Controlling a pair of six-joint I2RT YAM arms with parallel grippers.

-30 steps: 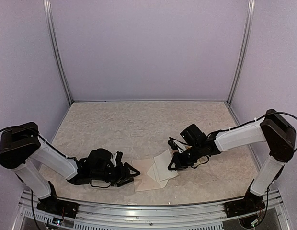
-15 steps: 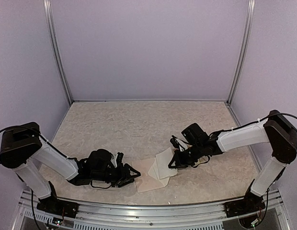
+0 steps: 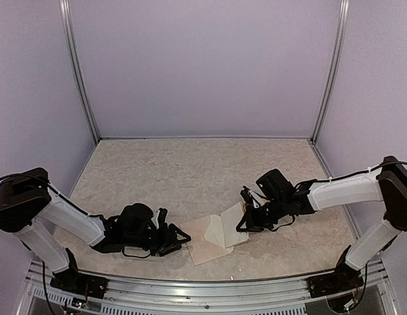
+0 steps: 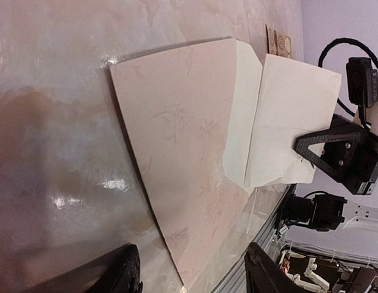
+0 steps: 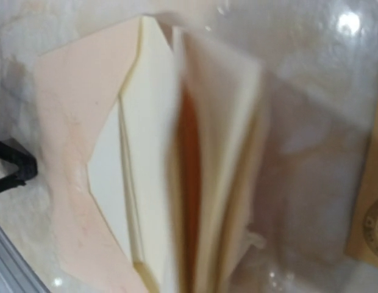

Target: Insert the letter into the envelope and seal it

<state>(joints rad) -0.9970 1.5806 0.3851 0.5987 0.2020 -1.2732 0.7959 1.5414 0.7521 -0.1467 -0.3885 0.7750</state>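
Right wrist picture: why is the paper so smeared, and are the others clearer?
Right wrist view: the folded cream paper is very near the lens and smears, and glare spots the marbled tabletop. Left wrist view: sharper, with a bright reflection on the glossy top beside the tan paper sheet. Top view: even, soft light.

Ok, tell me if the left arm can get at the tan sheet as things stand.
Likely yes. The left gripper sits open and low, the tan sheet's corner right ahead of its fingers, nothing between. The right gripper clamps only the cream paper farther off.
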